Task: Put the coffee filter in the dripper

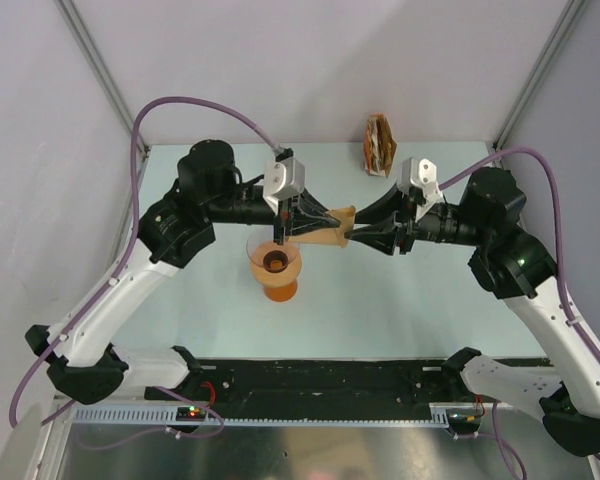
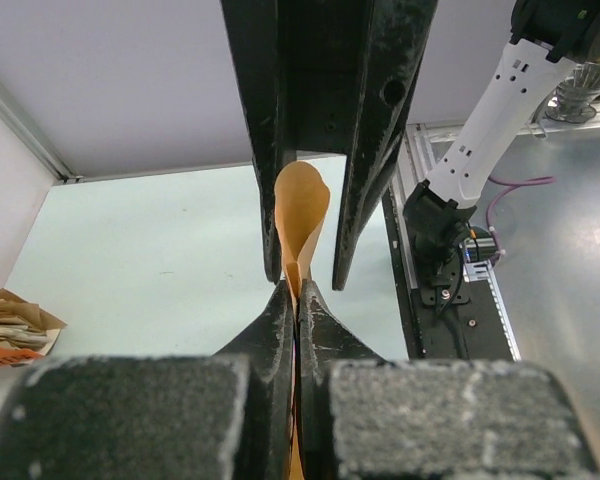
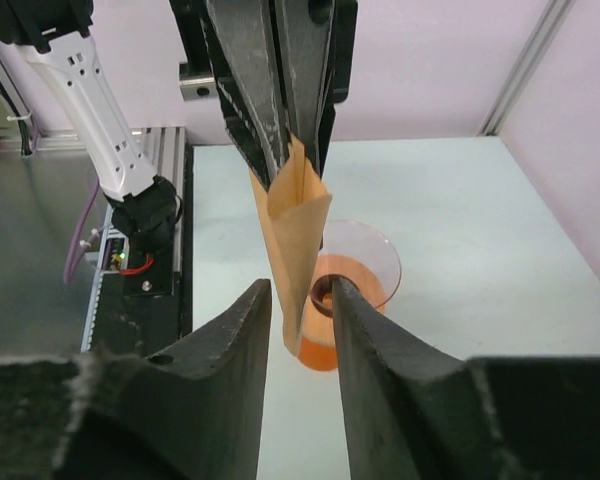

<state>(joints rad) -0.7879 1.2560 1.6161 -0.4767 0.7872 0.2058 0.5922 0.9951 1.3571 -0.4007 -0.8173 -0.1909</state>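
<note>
The coffee filter (image 1: 318,233) is held up off the worktop (image 1: 400,300), pinched flat in my left pincer (image 1: 332,220), whose tips are closed tight on the paper. My right pincer (image 1: 356,228) is narrowly parted, one finger on each side of the filter's other end. The filter lies at about two o'clock from the dripper (image 1: 274,262), which stands on the worktop.

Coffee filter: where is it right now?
Top view, mid-table: the coffee filter is pinched in the left gripper, its other end between the open fingers of the right gripper, just right of the dripper, not in it.
</note>
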